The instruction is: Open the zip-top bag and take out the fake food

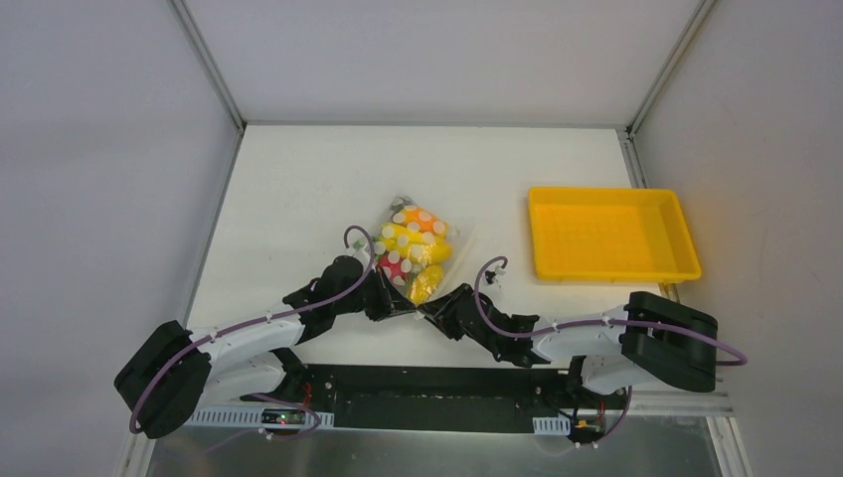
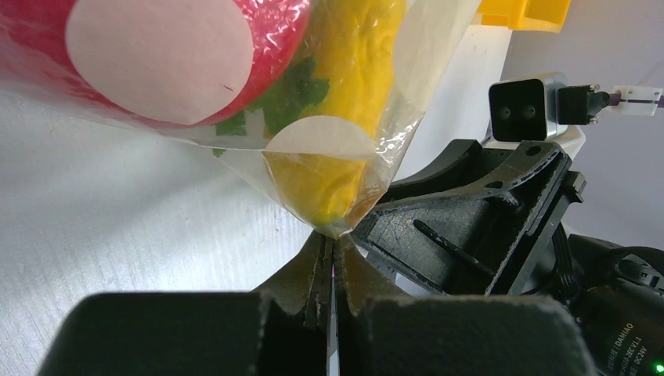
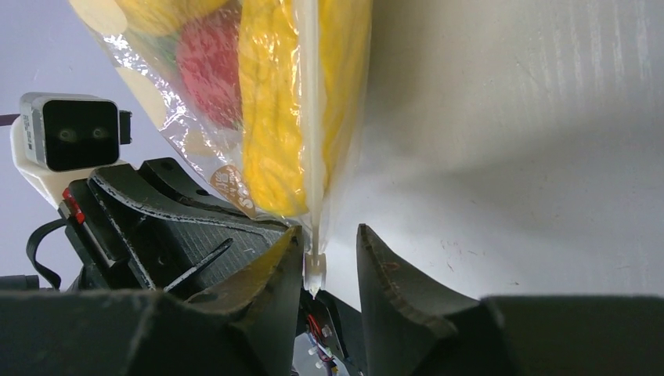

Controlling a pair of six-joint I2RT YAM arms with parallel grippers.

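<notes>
The zip-top bag (image 1: 413, 248), clear with white dots, lies mid-table holding the fake food: yellow corn (image 1: 425, 285), a red piece (image 1: 395, 266), and yellow and orange pieces. My left gripper (image 1: 396, 304) is shut on the bag's near corner; in the left wrist view its jaws (image 2: 333, 244) pinch the plastic just below the yellow piece (image 2: 344, 133) and red apple (image 2: 156, 55). My right gripper (image 1: 435, 311) is open at the same end. In the right wrist view (image 3: 330, 235) the white zipper slider (image 3: 315, 271) sits between its fingers, close to the left one. The corn (image 3: 274, 117) lies along the zip strip.
A rigid yellow tray (image 1: 611, 234) sits at the right of the table. The two grippers are nose to nose at the bag's near end, and each shows in the other's wrist view: the right gripper (image 2: 470, 227) and the left gripper (image 3: 180, 227). Grey walls enclose the table.
</notes>
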